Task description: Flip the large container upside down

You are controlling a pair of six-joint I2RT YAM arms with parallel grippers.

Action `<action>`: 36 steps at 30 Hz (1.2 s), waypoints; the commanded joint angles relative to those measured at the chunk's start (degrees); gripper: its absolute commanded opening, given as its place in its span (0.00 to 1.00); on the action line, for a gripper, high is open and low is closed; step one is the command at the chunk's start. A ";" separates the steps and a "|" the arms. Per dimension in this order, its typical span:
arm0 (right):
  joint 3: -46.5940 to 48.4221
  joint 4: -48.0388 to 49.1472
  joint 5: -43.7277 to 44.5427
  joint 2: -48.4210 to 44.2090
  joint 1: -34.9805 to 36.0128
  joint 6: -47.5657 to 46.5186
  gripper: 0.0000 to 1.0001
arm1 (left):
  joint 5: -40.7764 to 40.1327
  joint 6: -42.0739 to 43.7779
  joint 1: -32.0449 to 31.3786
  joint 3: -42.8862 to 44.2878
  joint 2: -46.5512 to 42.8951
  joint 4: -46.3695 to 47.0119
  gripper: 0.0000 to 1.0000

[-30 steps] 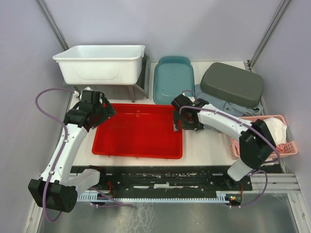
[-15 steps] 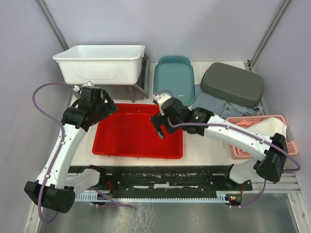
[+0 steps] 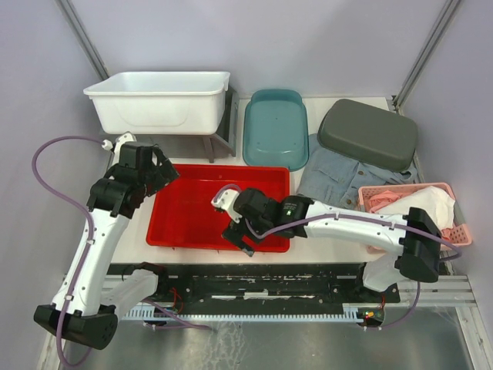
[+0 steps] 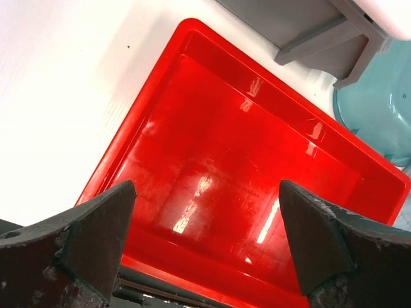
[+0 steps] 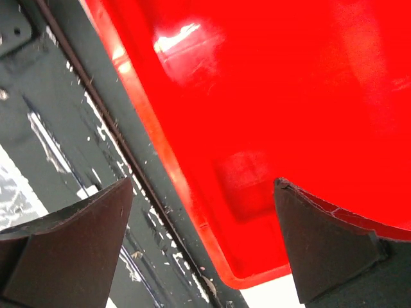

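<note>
Red container [image 3: 192, 210] upright on white table [image 4: 64, 77]

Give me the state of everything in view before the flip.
Red rectangular plastic tray: upright, empty.
White plastic tub: upright, on grey stand.
Teal plastic basin: upright, empty.
Grey plastic basin: upside down.
Pink slatted basket: upright, cloth inside.
Left hand: open, empty.
Right hand: open, empty.

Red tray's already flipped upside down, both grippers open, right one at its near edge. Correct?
Not quite. The red tray is upright, open side up: the left wrist view looks straight into its bare inside. The rest holds: the left gripper and the right gripper are both open, the right one at the tray's near edge.
</note>
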 commanded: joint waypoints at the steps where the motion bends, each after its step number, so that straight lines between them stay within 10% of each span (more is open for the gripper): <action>1: -2.83 3.51 -2.12 0.88 2.92 -3.96 0.99 | -2.05 -2.85 -0.09 0.82 -0.68 0.22 0.99; 21: -9.17 15.86 -3.69 7.73 5.32 -15.53 0.98 | 4.47 -4.18 -0.09 -0.36 1.96 0.36 0.99; 36: 6.51 -4.14 -11.98 0.30 3.40 -17.38 0.02 | 9.79 -2.97 -0.10 14.91 6.68 -0.82 0.99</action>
